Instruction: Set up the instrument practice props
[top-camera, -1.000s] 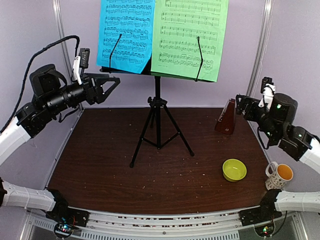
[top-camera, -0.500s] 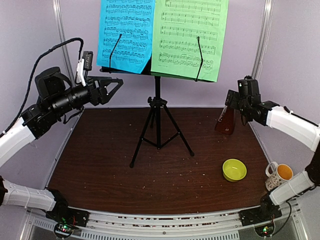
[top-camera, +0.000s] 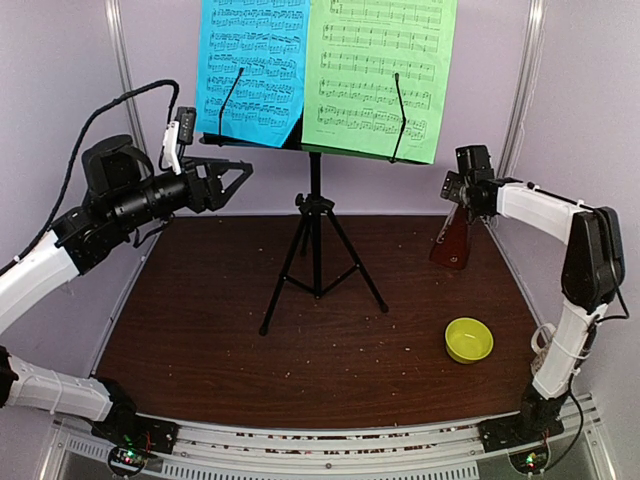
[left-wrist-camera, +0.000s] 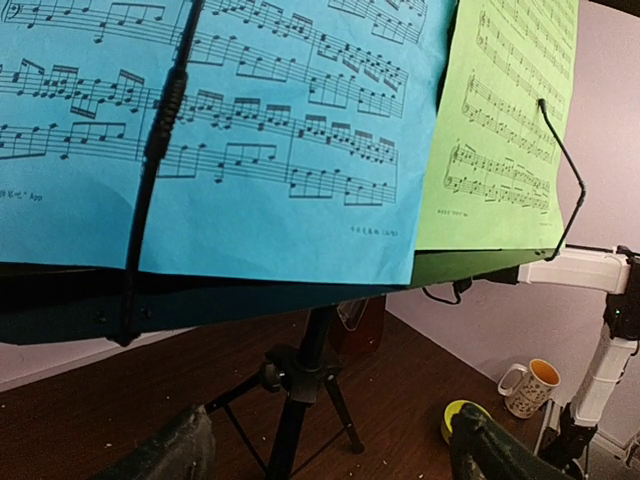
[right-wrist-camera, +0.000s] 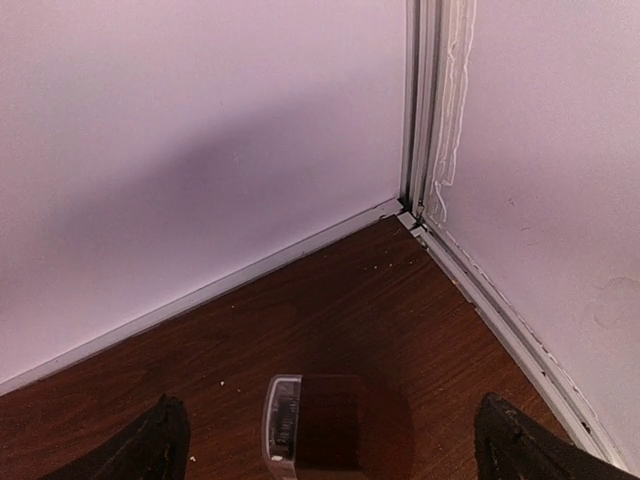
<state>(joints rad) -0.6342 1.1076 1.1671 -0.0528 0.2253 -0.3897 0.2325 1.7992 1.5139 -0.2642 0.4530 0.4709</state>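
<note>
The black tripod music stand (top-camera: 315, 250) stands at the back middle of the table. On its desk rest a blue sheet (top-camera: 250, 70) and a green sheet (top-camera: 380, 75), each behind a wire holder. My left gripper (top-camera: 235, 175) is open, just left of the desk's lower edge and touching nothing. In the left wrist view the blue sheet (left-wrist-camera: 230, 130) fills the top, and the stand's hub (left-wrist-camera: 295, 375) shows between my open left gripper (left-wrist-camera: 335, 445). The reddish-brown metronome (top-camera: 452, 240) stands at the back right. My right gripper (top-camera: 455, 195) hangs open right above it, and the metronome (right-wrist-camera: 335, 425) sits between the spread fingers.
A yellow-green bowl (top-camera: 468, 340) sits on the table's right front. A spotted white mug (left-wrist-camera: 530, 385) stands beyond it near the right arm's base. The lilac back and side walls meet in a corner (right-wrist-camera: 412, 205) just behind the metronome. Crumbs speckle the brown tabletop (top-camera: 300, 340).
My right arm has come down to directly above the metronome. The left gripper has edged right toward the stand's desk.
</note>
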